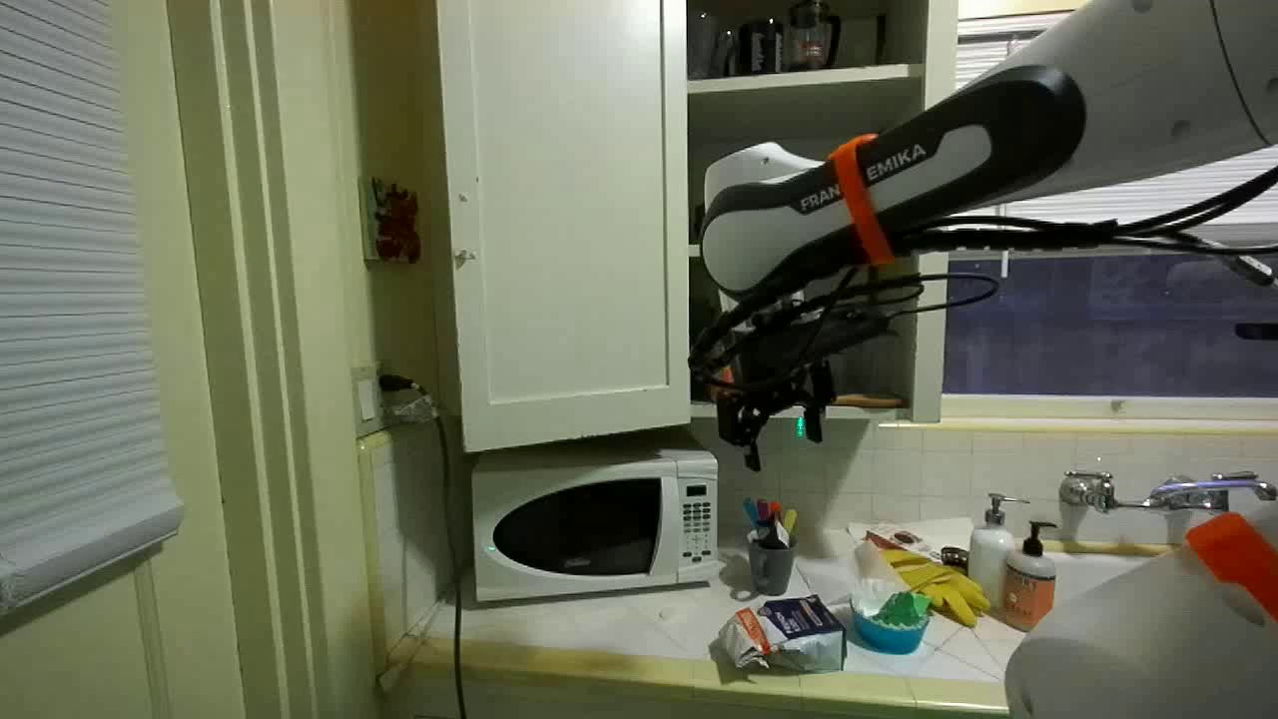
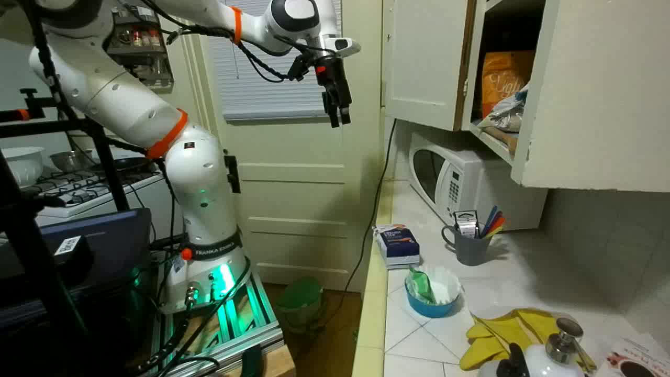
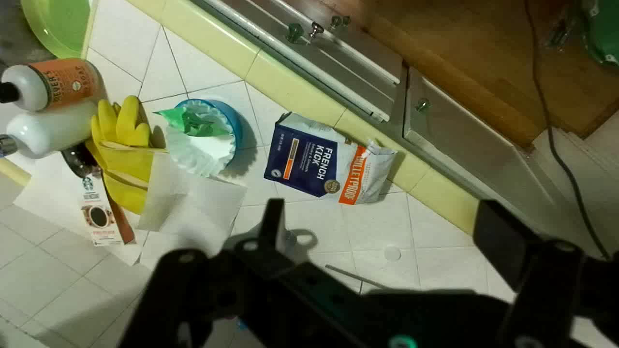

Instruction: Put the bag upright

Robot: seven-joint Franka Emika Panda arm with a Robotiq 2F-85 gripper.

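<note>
The bag is a dark blue, white and red-orange pouch lying flat on the counter near its front edge. It shows in both exterior views (image 1: 794, 635) (image 2: 399, 245) and in the wrist view (image 3: 309, 159). Its crumpled white top end points toward the microwave side. My gripper (image 1: 786, 449) is high above the counter, well apart from the bag. It also shows in an exterior view (image 2: 340, 123) and in the wrist view (image 3: 381, 208). Its fingers are wide apart with nothing between them.
A blue bowl (image 1: 889, 639) with a paper liner and green wrapper stands beside the bag. A grey mug (image 2: 471, 250) with colourful handles stands behind it. A microwave (image 1: 599, 589), yellow gloves (image 3: 123, 162) and soap bottles (image 3: 63, 84) are on the counter. An open cabinet door (image 1: 569, 220) hangs above.
</note>
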